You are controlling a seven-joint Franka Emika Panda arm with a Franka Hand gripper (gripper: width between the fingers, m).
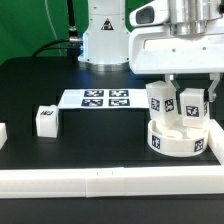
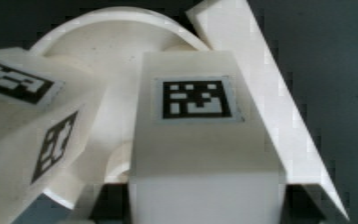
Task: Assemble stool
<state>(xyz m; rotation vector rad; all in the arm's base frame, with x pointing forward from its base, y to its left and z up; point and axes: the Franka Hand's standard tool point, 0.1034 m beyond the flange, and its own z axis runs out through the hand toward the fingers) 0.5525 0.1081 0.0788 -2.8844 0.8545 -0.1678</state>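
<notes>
Exterior view showed you the fingers (image 1: 172, 88) clamped on the held leg (image 1: 193, 104), upright over the seat (image 1: 178, 140) at four o'clock. The second leg (image 1: 158, 100) stood on the seat just beside it, at its nine o'clock. The loose leg (image 1: 46, 120) lay well apart at nine o'clock on the worktop (image 1: 100, 140).

I judged three risks. If you pressed with the held leg off square, it could jam. With so little room, a sideways correction could knock the second leg. The seat looked unanchored, so a push could slide it.

Everything looked like smooth, hard white plastic: flat-faced blocky legs and a thick round disc, each tagged in black and white. The worktop was matte black.
</notes>
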